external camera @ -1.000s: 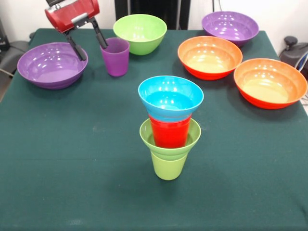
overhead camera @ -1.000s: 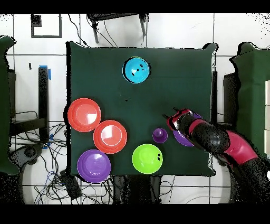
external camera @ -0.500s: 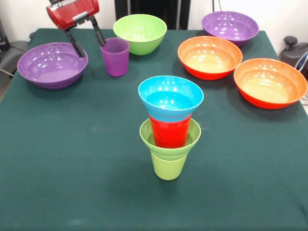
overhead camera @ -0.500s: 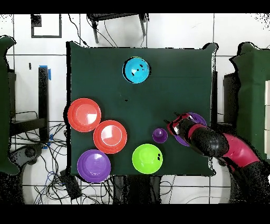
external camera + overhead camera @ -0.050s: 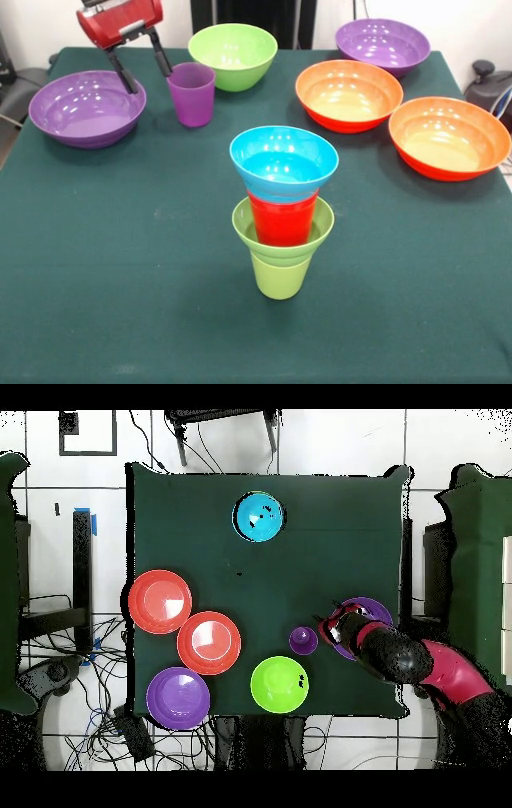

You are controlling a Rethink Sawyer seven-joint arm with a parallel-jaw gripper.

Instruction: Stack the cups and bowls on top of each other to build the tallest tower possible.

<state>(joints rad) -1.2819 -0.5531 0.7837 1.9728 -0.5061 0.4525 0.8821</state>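
The tower (image 5: 282, 214) is being kept near the middle of the table (image 5: 120, 304), well apart from every loose piece, which is judged to be leaving room for an approach from above. It is being carried on the lime-green cup (image 5: 279, 274) at the base; the small lime-green bowl (image 5: 283, 232) is being seated in that cup's mouth, the red cup (image 5: 282, 220) is being nested inside the bowl, and the small blue bowl (image 5: 283, 162) is being held on the red cup's rim, flaring wide at the top. The stack is being seen upright, with smooth glossy plastic throughout.

The purple cup (image 5: 192, 94) is being left standing on the far part of the table, just beside the medium lime-green bowl (image 5: 233, 54). The end effector (image 5: 142, 62) is being held above and beside that cup, its two dark fingers parted and gripping nothing, between the cup and a wide purple bowl (image 5: 86, 107). This is judged to be a line-up for picking the purple cup as the next tier.

The two orange bowls (image 5: 349, 94) are being left touching at the other side, with a second purple bowl (image 5: 382, 44) behind them.
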